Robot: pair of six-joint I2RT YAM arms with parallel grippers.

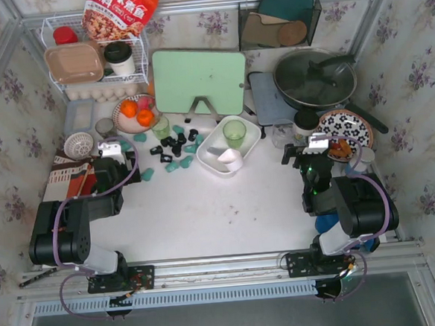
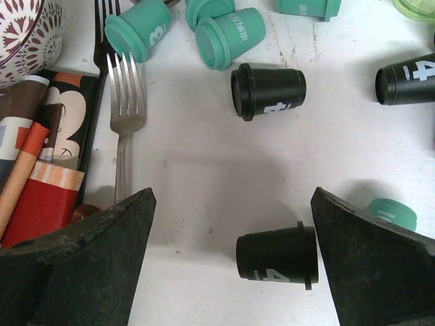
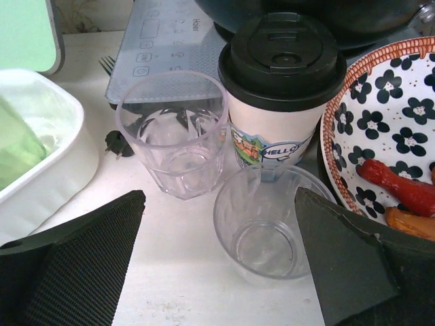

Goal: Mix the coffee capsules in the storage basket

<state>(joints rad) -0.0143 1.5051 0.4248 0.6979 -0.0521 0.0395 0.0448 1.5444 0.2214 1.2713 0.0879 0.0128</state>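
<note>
Several black and teal coffee capsules (image 1: 173, 147) lie loose on the white table, left of the white storage basket (image 1: 210, 144). The basket holds a green cup (image 1: 235, 132) and a small white cup, and no capsules show in it. My left gripper (image 1: 127, 156) is open, low over the capsules. In the left wrist view my left gripper (image 2: 231, 197) has one black capsule (image 2: 277, 256) on its side between the jaws, close to the right finger. More black (image 2: 268, 90) and teal (image 2: 228, 37) capsules lie beyond. My right gripper (image 1: 291, 154) is open and empty, right of the basket.
A fork (image 2: 126, 115), a magazine (image 2: 41, 156) and a patterned bowl (image 2: 20, 34) lie left of my left gripper. Before my right gripper (image 3: 219, 197) stand two clear cups (image 3: 262, 221), a lidded coffee cup (image 3: 282, 88) and a flowered plate (image 3: 380, 129). The basket's wall (image 3: 47, 176) is at its left.
</note>
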